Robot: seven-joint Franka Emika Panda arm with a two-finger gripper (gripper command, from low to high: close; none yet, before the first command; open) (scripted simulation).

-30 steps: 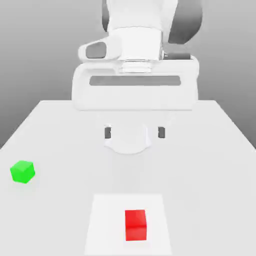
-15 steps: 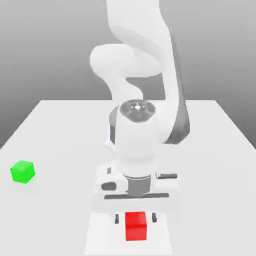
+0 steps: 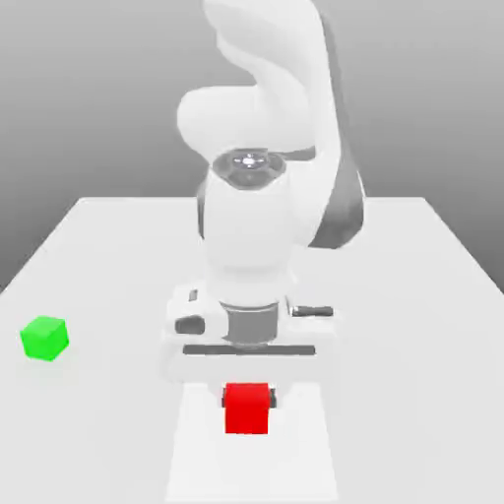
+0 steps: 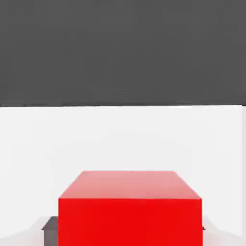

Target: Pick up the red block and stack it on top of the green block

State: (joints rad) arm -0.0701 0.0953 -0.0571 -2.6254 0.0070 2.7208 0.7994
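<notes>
Red block (image 3: pixel 247 409) squeezed between the two fingers of the gripper (image 3: pixel 247 399)
Held tight over the white table (image 3: pixel 413 295); green block (image 3: pixel 44 338) far off toward the exterior view's left

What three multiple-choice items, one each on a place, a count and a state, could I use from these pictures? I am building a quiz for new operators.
1. Where is the small green cube?
A. Towards the exterior view's left, on the white table
B. Under the arm
C. On top of the red cube

2. How many cubes are there?
A. One
B. Two
C. Three

3. How is the two-finger gripper?
A. Open wide above the table
B. Shut on nothing
C. Shut on the red cube

Answers: 1 A, it sits alone near the table's left edge. 2 B, one green and one red. 3 C, the dark fingers flank the red cube's sides.
</notes>
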